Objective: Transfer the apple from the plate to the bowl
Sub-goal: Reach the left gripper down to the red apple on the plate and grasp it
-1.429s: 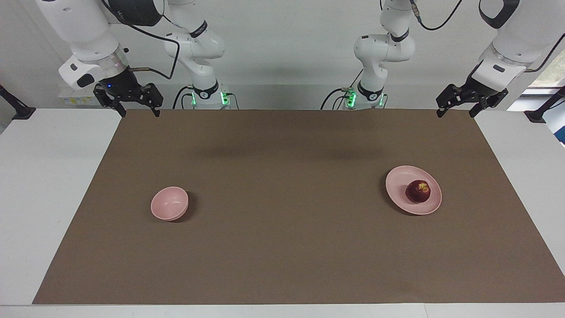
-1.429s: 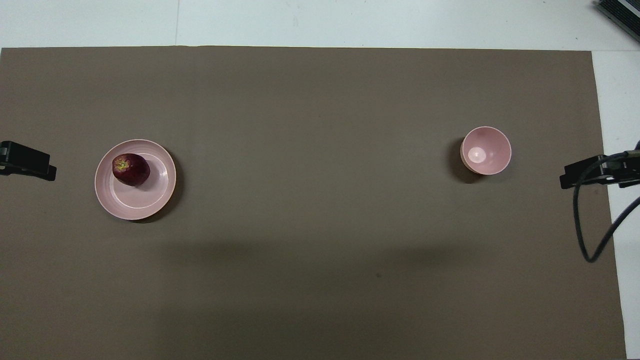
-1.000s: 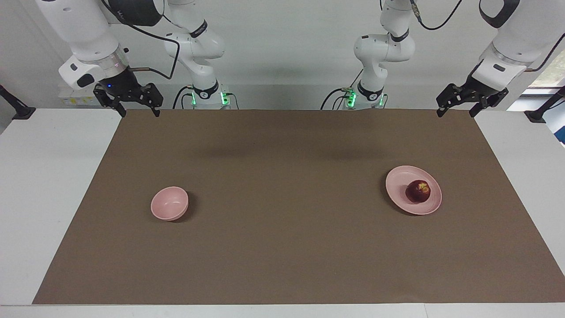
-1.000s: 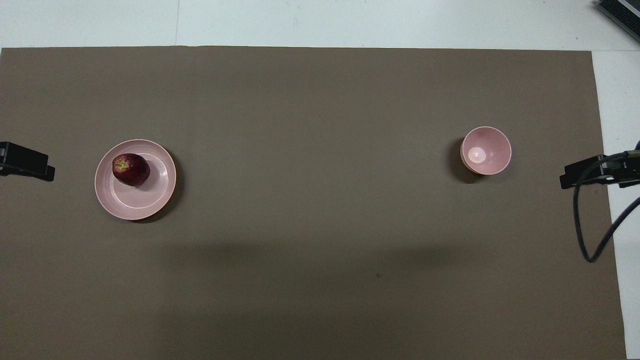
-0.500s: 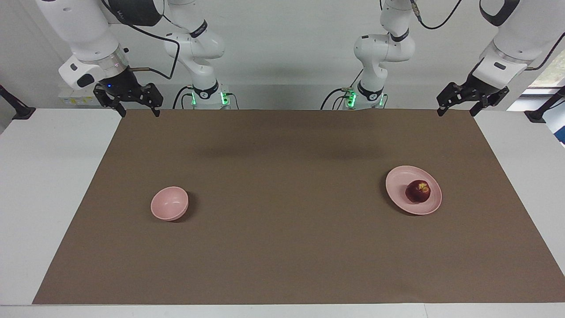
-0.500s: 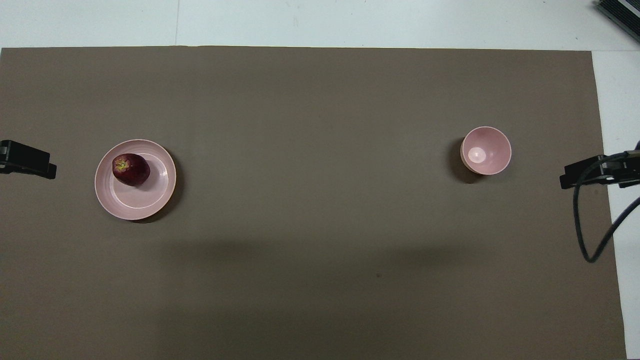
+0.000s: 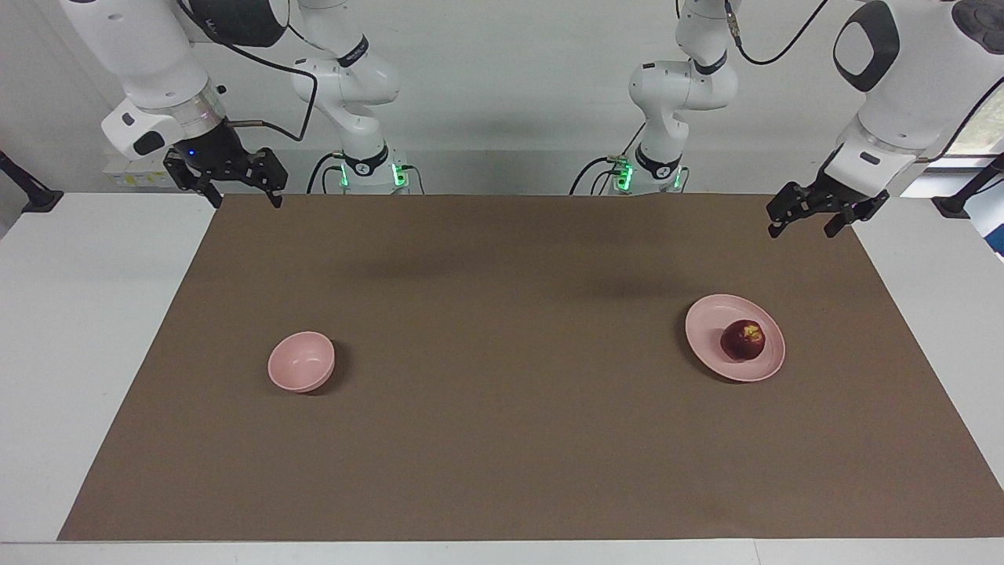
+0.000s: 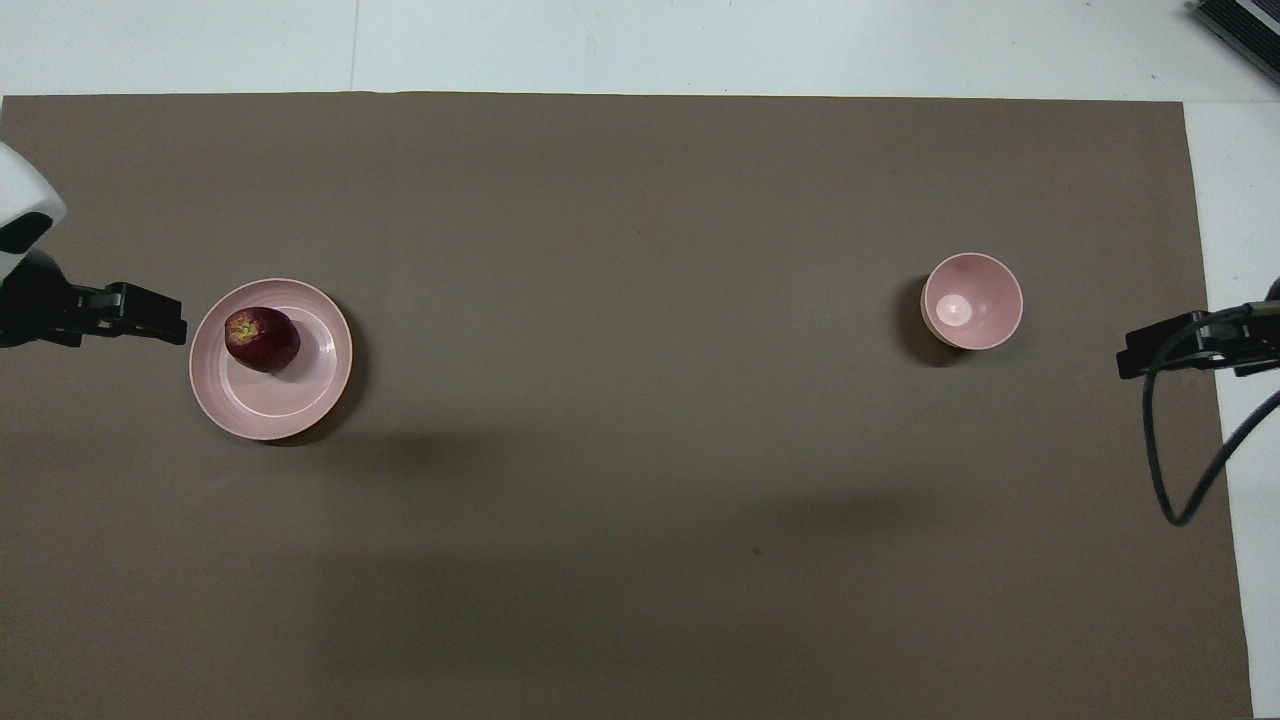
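Observation:
The dark red apple (image 7: pixel 743 340) lies on the flat pink plate (image 7: pixel 710 314), toward the left arm's end of the brown mat; the apple (image 8: pixel 262 339) and plate (image 8: pixel 290 420) also show in the overhead view. The small deep pink bowl (image 7: pixel 301 361) stands empty toward the right arm's end, and it shows from above too (image 8: pixel 972 300). My left gripper (image 7: pixel 802 231) (image 8: pixel 160 325) is open and empty, raised over the mat and apart from the plate. My right gripper (image 7: pixel 246 202) is open and empty and waits raised over the mat's side edge.
The brown mat (image 7: pixel 502 439) covers most of the white table (image 7: pixel 94 329). A black cable (image 8: pixel 1170 470) hangs from the right arm over the mat's edge.
My left gripper has come down and moved out over the mat toward the plate. The right arm, apple, plate and bowl have not moved.

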Tool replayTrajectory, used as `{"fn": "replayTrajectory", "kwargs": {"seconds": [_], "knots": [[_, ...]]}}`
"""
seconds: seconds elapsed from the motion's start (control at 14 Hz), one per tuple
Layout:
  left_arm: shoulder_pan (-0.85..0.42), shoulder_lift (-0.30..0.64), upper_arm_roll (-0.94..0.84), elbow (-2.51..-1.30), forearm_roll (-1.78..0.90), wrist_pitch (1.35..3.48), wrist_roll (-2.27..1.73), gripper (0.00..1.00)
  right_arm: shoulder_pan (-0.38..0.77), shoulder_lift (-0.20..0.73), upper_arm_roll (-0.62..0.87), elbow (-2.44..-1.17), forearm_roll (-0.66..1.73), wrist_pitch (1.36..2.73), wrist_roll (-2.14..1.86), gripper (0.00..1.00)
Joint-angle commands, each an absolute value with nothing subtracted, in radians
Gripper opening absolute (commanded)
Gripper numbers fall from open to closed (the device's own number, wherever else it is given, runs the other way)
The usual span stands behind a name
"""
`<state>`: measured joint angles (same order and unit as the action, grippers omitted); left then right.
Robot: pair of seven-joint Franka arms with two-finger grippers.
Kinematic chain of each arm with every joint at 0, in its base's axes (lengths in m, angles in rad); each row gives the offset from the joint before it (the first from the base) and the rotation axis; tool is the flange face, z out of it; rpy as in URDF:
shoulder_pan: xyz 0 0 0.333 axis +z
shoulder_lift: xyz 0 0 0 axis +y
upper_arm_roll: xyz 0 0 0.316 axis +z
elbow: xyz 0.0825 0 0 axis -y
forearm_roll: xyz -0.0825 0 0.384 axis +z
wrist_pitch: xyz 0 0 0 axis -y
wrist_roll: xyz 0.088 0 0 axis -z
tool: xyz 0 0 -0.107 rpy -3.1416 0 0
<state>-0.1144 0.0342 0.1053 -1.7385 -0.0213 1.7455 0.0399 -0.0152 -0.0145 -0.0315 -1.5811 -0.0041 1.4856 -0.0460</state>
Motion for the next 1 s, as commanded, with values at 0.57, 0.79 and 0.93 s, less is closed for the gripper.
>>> {"fn": "replayTrajectory", "kwargs": {"seconds": [0.57, 0.79, 0.93], "knots": [[-0.123, 0.172, 0.112, -1.937, -0.023, 2.101, 0.047, 1.00, -0.017, -0.037, -0.032, -1.606, 0.000, 1.476, -0.071, 1.00], [-0.124, 0.221, 0.112, -1.937, -0.023, 2.181, 0.049, 1.00, -0.017, -0.038, -0.032, -1.609, 0.002, 1.476, -0.071, 1.00], [-0.120, 0.235, 0.112, -1.936, -0.023, 2.209, 0.055, 1.00, -0.017, -0.040, -0.032, -1.611, 0.000, 1.476, -0.071, 1.00]]}}
